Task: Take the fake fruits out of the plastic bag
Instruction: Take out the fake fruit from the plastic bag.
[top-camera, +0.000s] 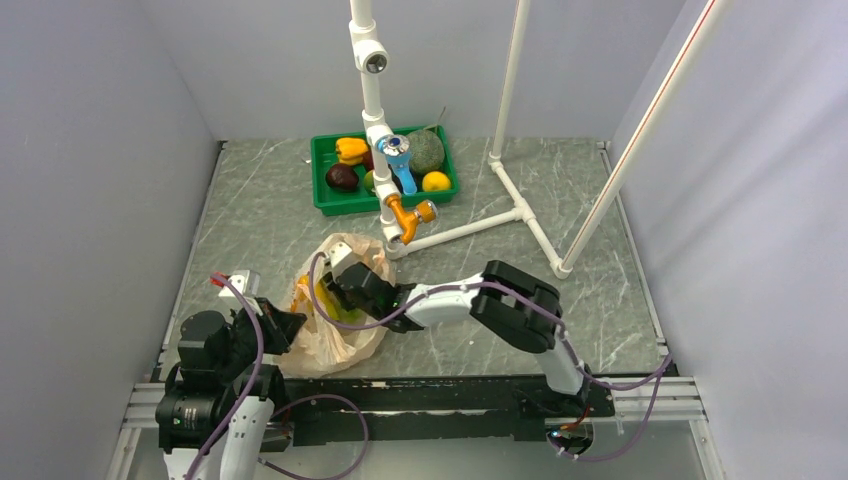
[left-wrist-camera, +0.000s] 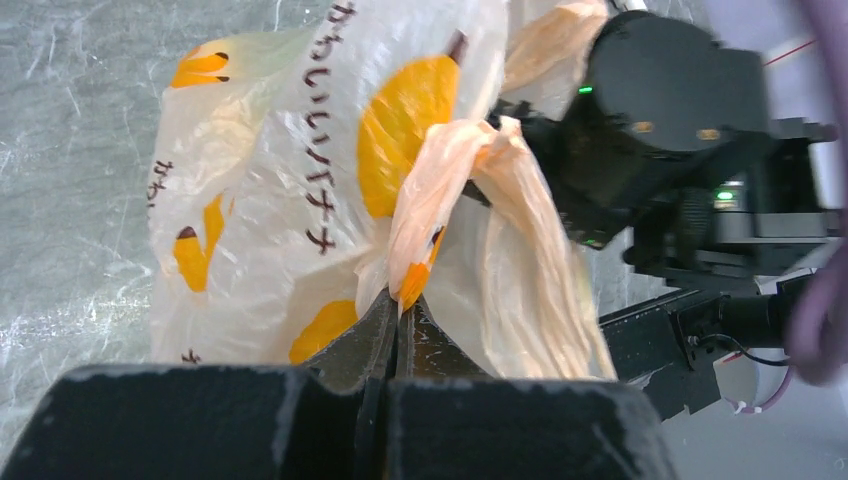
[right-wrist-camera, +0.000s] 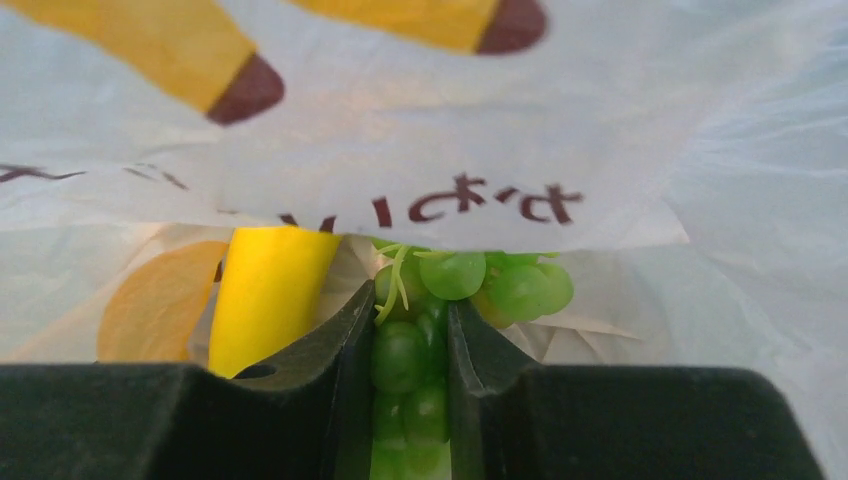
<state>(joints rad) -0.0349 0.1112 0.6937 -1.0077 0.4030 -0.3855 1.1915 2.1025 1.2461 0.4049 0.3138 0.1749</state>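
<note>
The peach plastic bag (top-camera: 335, 330) with banana prints lies on the table near the front left. My left gripper (left-wrist-camera: 403, 305) is shut on a fold of the bag (left-wrist-camera: 300, 200) at its near edge. My right gripper (right-wrist-camera: 410, 310) is inside the bag's mouth and shut on a green bunch of grapes (right-wrist-camera: 440, 300); in the top view it (top-camera: 345, 285) is partly hidden by the bag. A yellow fruit (right-wrist-camera: 265, 290) lies inside the bag (right-wrist-camera: 450, 150) just left of the right fingers.
A green tray (top-camera: 330, 203) at the back holds a dark maroon fruit (top-camera: 342, 177), a yellow-orange pepper (top-camera: 351, 150), a netted melon (top-camera: 426, 152) and a yellow fruit (top-camera: 436, 181). A white pipe frame (top-camera: 520, 205) with a blue and an orange tap stands between tray and bag.
</note>
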